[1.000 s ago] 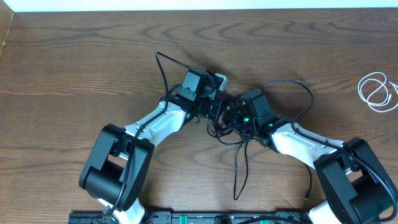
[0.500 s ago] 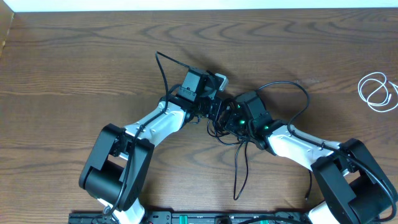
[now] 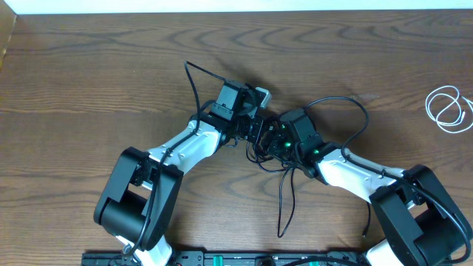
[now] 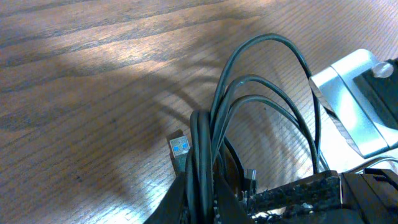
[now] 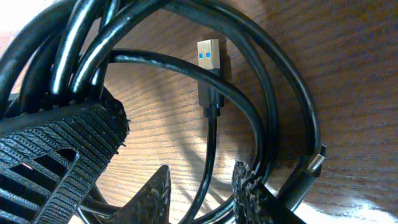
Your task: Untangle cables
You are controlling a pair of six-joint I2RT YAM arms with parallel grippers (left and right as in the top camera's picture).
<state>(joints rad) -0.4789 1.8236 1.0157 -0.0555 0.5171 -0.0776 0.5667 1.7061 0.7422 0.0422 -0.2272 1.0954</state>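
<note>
left gripper (image 4: 208,202) clamps black cable (image 4: 200,143) | right gripper (image 5: 202,196) ajar | risk: pulling snags USB plug (image 5: 209,56), tightening loops

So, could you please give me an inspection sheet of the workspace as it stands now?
Surface: brown wood-grain table, no spills or marks seen.
Job's things: black cable bunched in loops between the two grippers, its USB plug lying inside the loops; white cable coiled alone near the right edge.
Clutter: nothing seen.
Grippers: left gripper shut on the black cable's bundle; right gripper has its fingertips apart, with one thin strand running between them.
Cables: thick arm wires arch off both wrists.
Surroundings: white strip beyond the far edge; rail with the arm bases at the near edge.
</note>
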